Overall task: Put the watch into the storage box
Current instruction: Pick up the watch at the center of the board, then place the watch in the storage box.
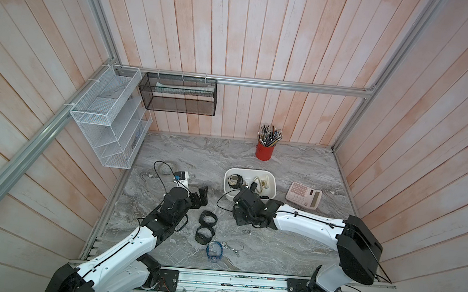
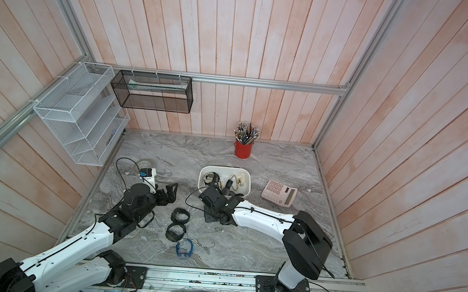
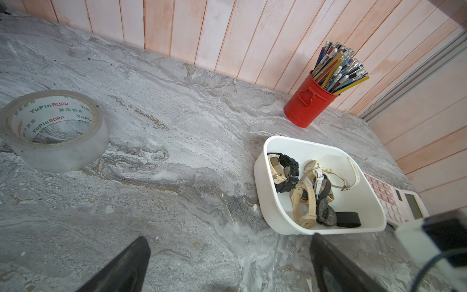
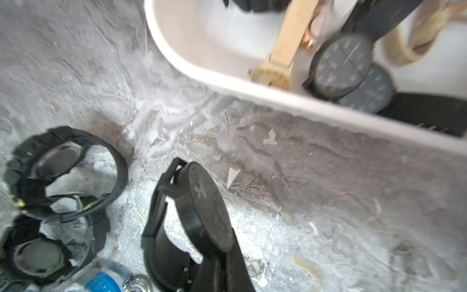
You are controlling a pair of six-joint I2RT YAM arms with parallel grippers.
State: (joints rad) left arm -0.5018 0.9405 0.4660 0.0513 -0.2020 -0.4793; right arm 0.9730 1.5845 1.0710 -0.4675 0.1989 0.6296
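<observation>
Right tool (image 1: 244, 194) is clamped tight and, as I judge it, pinches the black flat-faced watch (image 4: 204, 207) by its strap. The watch hangs tilted right at the tool, off the bench (image 4: 328, 202), just short of the near rim of the storage box (image 4: 252, 97). Left tool (image 3: 227, 273) is spread wide and empty, with the box ahead of it toward the right tool's side.

Handling:
- The watch looks light, with a rigid case.
- The face is smooth and probably scratches easily.
- The strap is floppy, so it may swing or slide out of a thin pinch.
- Best hold is the strap close to the case, or across the case edges, never the face.
- The box already has several watches, so it would land on a lumpy pile.

Hidden:
- The right tool's fingers and the contact point are cut off at the wrist frame edge.
- That wrist view is motion-blurred.
- In both top views the tool body covers the held watch.
- 2 black sport watches (image 4: 65, 172) lie on the bench beside the right tool, close together. Can't tell whether they touch.
</observation>
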